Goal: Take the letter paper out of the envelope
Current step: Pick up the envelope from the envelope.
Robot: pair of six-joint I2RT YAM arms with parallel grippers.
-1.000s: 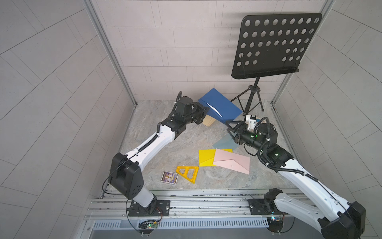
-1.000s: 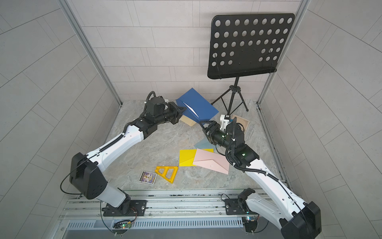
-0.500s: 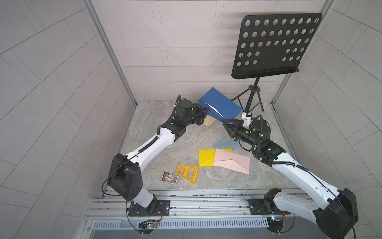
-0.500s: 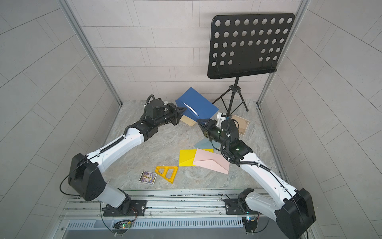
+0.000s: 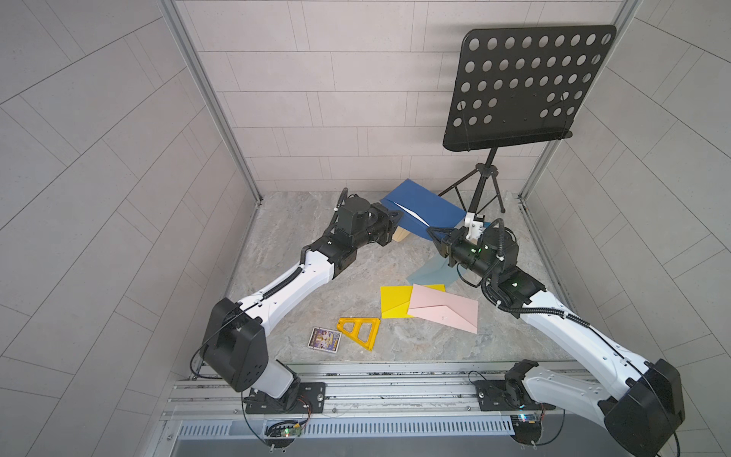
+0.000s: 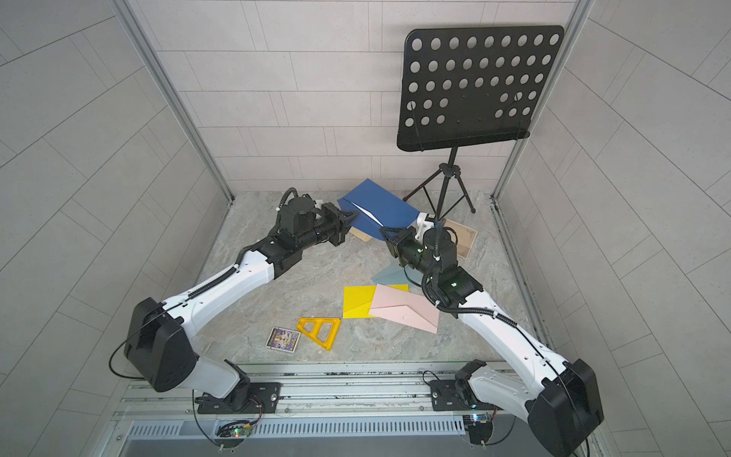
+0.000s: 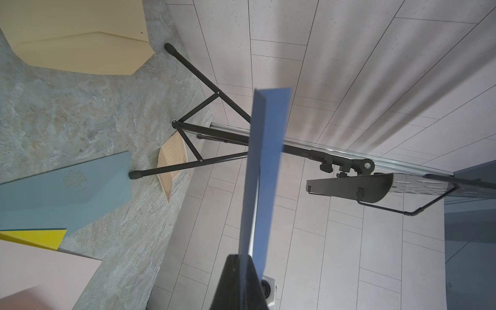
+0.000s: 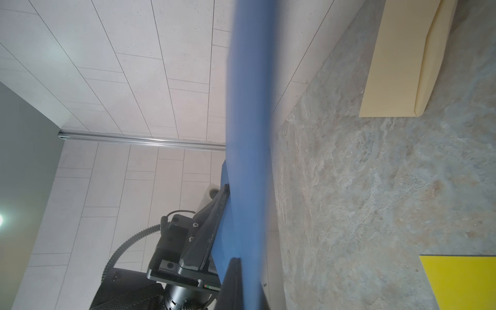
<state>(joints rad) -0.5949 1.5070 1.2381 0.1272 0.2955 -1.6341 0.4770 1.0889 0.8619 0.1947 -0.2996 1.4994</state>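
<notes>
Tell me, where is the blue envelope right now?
In both top views the blue envelope is lifted near the back wall, pinched between the left gripper and the right gripper, beside the legs of the music stand.

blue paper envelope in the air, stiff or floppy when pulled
Probably fairly stiff: the blue paper envelope spans flat between left gripper and right gripper, no sag. Likely light, since edge pinches carry it. Its white letter paper peeks out, so may slide.
</notes>
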